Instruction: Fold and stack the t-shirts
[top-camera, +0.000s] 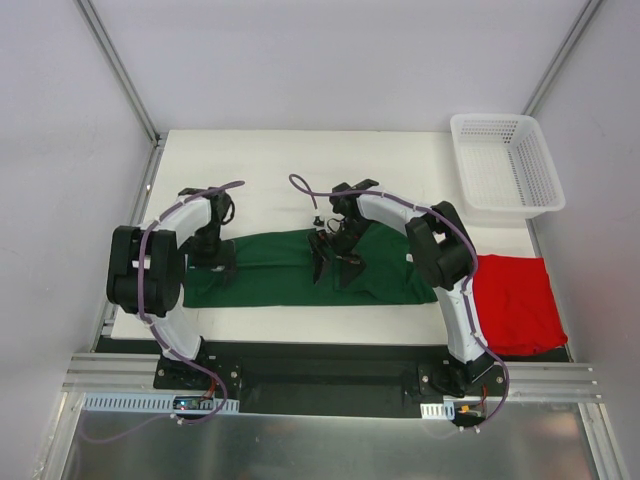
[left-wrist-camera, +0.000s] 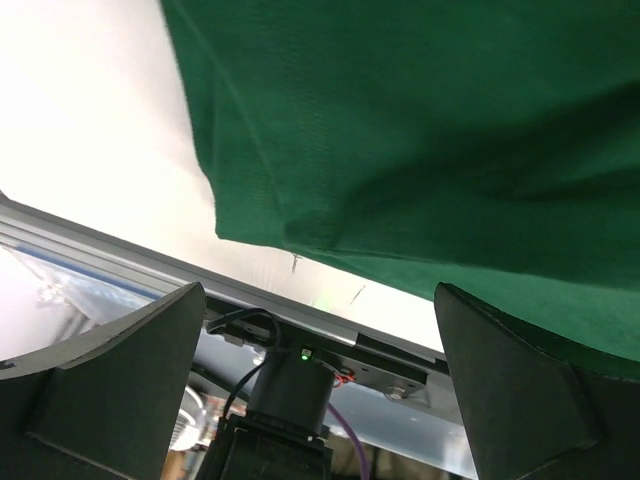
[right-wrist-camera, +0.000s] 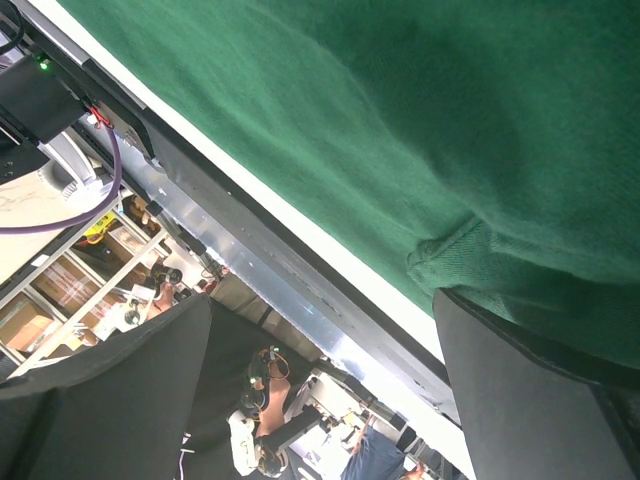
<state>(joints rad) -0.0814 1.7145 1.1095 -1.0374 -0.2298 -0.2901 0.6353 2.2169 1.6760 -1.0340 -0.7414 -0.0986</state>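
Left gripper (top-camera: 214, 262) reaches down over the green t-shirt's (top-camera: 270, 268) left end, and right gripper (top-camera: 335, 265) is at its middle. White basket (top-camera: 505, 207) sits far right, with the red t-shirt (top-camera: 515, 300) in front of it. In the left wrist view the fingers (left-wrist-camera: 120, 380) are spread, gripping nothing. In the right wrist view the fingers (right-wrist-camera: 530, 390) are likewise apart above green cloth.

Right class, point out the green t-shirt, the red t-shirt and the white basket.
green t-shirt (top-camera: 265, 278), top external view, bare left half.
red t-shirt (top-camera: 515, 305), top external view, its middle.
white basket (top-camera: 515, 212), top external view, near wall.

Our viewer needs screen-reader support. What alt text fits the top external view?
A green t-shirt lies spread across a white table, the left gripper over its left end, the right gripper over its middle. A red t-shirt lies to the right, a white basket beyond it.
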